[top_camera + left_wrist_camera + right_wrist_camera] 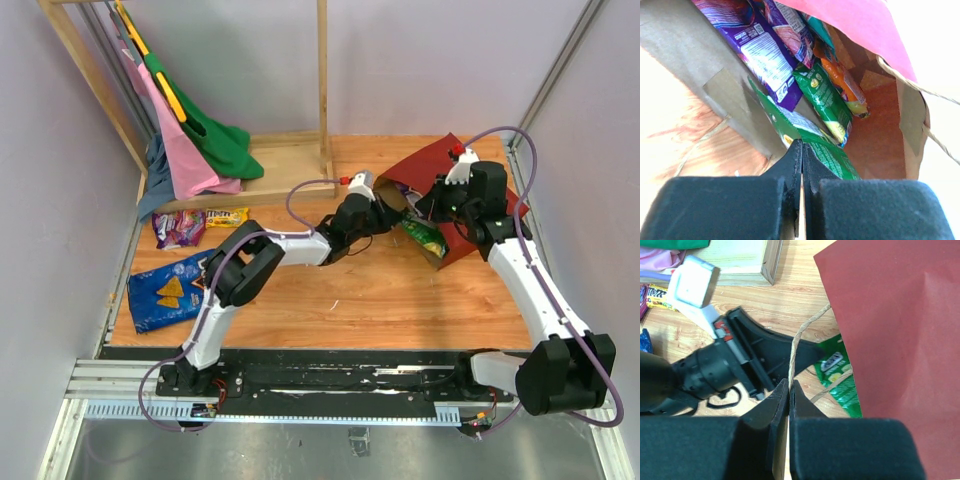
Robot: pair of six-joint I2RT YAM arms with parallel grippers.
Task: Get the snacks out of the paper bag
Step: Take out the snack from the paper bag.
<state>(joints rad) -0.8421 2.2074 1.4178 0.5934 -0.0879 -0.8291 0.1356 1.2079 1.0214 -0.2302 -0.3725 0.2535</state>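
Observation:
The dark red paper bag [455,175] lies on its side at the back right, mouth facing left. My left gripper [398,220] reaches into that mouth and is shut on the edge of a green snack packet [812,137]. Deeper in the bag's brown inside [880,135] lie a purple packet [765,55], a second green packet [827,100] and an orange one [845,85]. My right gripper [789,384] is shut on the bag's string handle [795,345], just above the green packet [840,382]. A blue Doritos bag [165,290], a purple pack [178,227] and a yellow pack [228,216] lie on the table at left.
A wooden rack [290,165] stands at the back left with pink and green cloths [195,140] hanging on it. Both arms meet close together at the bag's mouth. The wooden table [330,300] ends in a rail at the near edge.

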